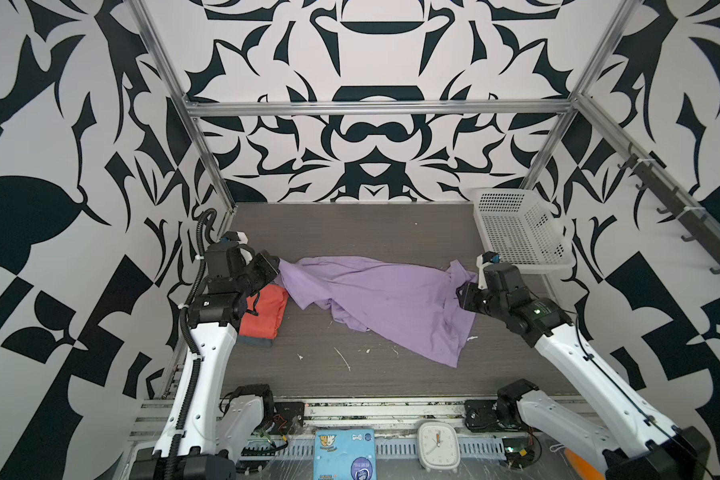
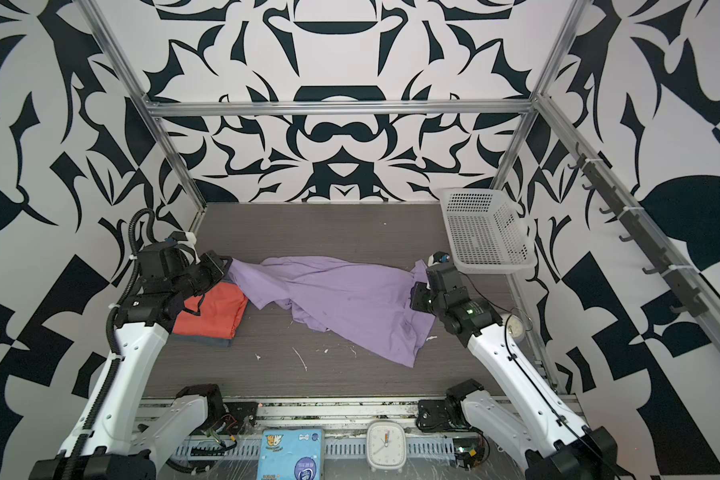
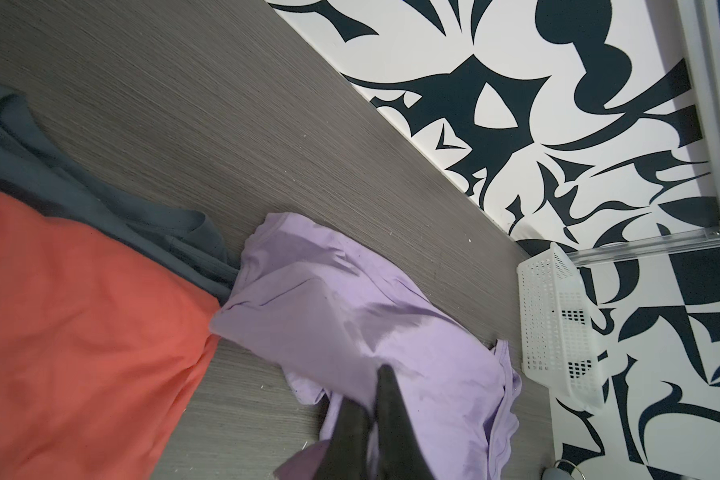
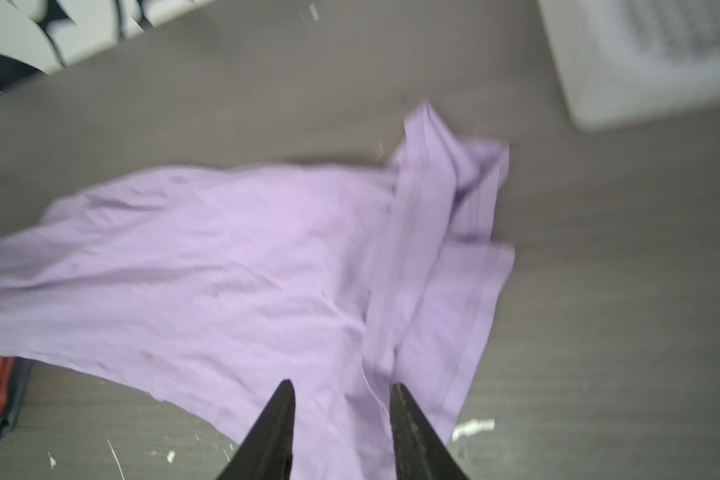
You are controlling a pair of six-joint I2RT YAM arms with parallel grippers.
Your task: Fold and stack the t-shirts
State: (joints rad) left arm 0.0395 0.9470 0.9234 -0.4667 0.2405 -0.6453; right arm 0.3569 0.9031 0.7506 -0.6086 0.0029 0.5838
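On the grey counter (image 1: 350, 232) I saw, at far left, the coral shirt (image 1: 265, 311) lying on the grey-blue shirt (image 1: 255, 340). My left pincer (image 3: 373, 395) was clenched on the lavender shirt (image 1: 391, 299), which sprawled mid-counter. My right pincer (image 4: 341, 388) hung released over its right end.

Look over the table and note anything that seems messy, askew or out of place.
The lavender t-shirt lies crumpled and twisted across the table, unlike the coral-red t-shirt folded at the left. White scraps litter the surface in front of it. The white basket at the back right stands upright.
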